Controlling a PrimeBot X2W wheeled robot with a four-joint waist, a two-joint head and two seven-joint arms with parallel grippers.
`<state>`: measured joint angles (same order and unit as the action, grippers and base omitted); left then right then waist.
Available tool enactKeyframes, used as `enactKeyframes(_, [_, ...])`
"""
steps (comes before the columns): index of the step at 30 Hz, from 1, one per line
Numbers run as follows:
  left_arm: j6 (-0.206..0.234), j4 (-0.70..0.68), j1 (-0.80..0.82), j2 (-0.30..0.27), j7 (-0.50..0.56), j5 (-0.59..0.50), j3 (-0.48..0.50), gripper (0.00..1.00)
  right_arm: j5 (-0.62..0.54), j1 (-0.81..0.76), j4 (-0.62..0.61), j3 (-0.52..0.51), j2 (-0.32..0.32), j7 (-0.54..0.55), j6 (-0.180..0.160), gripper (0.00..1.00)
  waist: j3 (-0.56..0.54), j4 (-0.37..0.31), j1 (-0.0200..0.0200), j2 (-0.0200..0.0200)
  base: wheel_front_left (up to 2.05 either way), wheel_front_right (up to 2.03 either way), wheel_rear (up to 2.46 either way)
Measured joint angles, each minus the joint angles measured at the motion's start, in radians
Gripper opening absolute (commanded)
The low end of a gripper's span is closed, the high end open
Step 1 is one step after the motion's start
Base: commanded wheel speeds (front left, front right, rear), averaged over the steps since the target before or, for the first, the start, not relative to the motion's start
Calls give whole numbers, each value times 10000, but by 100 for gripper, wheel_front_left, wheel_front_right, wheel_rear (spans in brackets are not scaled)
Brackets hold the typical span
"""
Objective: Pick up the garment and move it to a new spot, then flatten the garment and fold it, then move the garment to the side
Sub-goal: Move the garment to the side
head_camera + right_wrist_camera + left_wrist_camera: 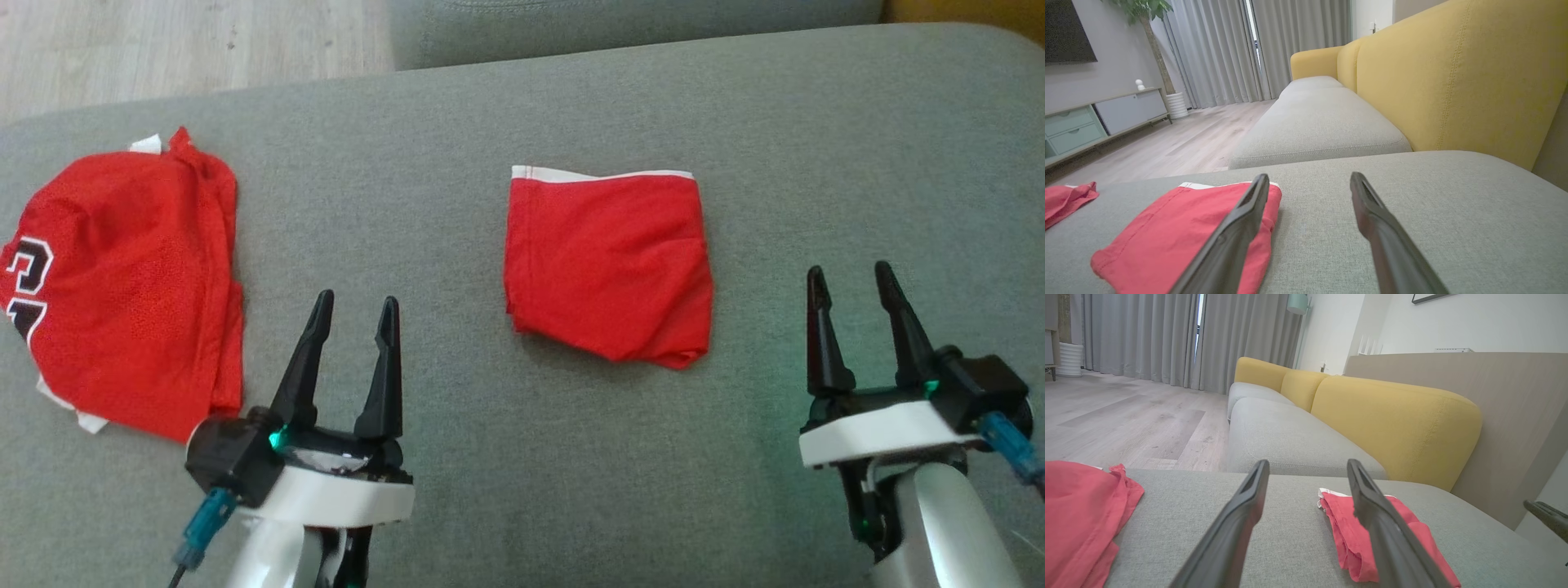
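The garment (608, 261) lies folded in the middle of the grey sofa (506, 490) seat, a rough red rectangle with a white band along its far edge. How many layers it has, I cannot tell. The left gripper (358, 298) is to its left and the right gripper (848, 268) to its right, both apart from it — each one has its fingers spread wide and holds nothing. In the left wrist view one finger covers part of the garment, and in the right wrist view a finger hides some of its right part. A second red cloth, a jersey (122, 286), lies at the left end of the seat, well apart from the garment. The picture edge cuts it off, so the black-and-white print on it cannot be read — only a part shows. Small white pieces stick out at its edges. Beyond the seat are a yellow backrest (1392, 424) and a wooden floor (163, 49).
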<state>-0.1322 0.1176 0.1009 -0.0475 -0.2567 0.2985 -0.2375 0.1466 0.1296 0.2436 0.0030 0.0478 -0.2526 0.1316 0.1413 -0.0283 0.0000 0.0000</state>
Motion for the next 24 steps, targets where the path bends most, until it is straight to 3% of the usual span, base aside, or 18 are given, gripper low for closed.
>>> enactKeyframes(6, [0,0,52,0,0,0,-230,100,-380,304,861,-40,0,0,0,100,251,222,1,0,0,0,0])
enactKeyframes(12, [0,54,351,2,0,6,-426,100,-489,1453,2523,468,8,169,0,100,636,646,1,0,0,0,0])
enactKeyframes(19, [0,146,604,4,0,-90,-650,100,445,2560,4477,876,12,650,0,100,1079,1092,1,0,0,0,0])
enactKeyframes(24, [0,163,879,12,0,-96,-920,100,1051,3577,5754,1055,98,414,0,100,1370,1432,0,0,0,0,0])
